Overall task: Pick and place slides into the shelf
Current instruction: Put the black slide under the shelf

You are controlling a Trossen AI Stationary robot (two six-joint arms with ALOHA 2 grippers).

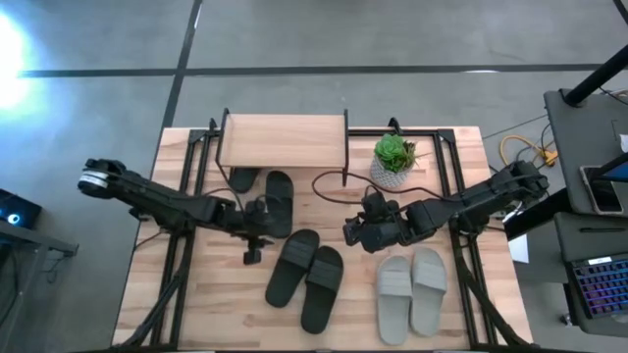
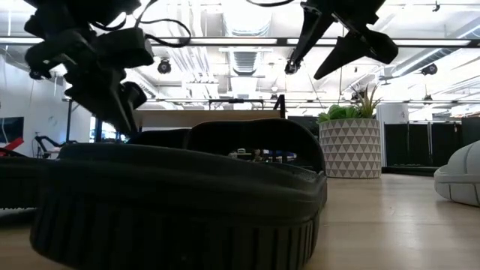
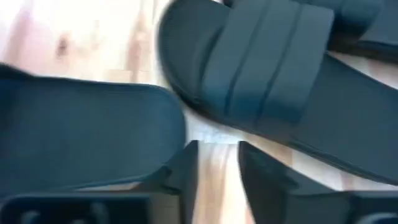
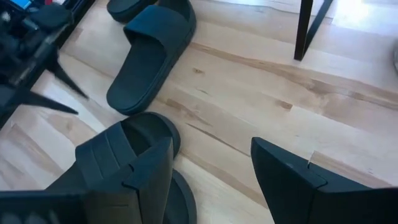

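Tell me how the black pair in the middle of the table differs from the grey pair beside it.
Colour: the middle black pair is black; the grey pair is light grey.
Pose: the black pair lies slanted, its two slides angled away from the table's edges; the grey slides lie nearly straight and parallel.
Position: the black pair sits nearer the left hand; the grey pair sits just below the right hand.
Shared: both are single-strap slides, sole down on the tabletop.

We see the shelf (image 1: 283,140) at twelve o'clock on the table (image 1: 196,314). One slide (image 1: 280,203) lies just in front of it, and another (image 1: 242,178) sits partly under it. A plant pot (image 1: 393,162) stands at the shelf's three o'clock. Two slides (image 1: 306,277) lie in the middle. Two more (image 1: 412,288) lie at their three o'clock.
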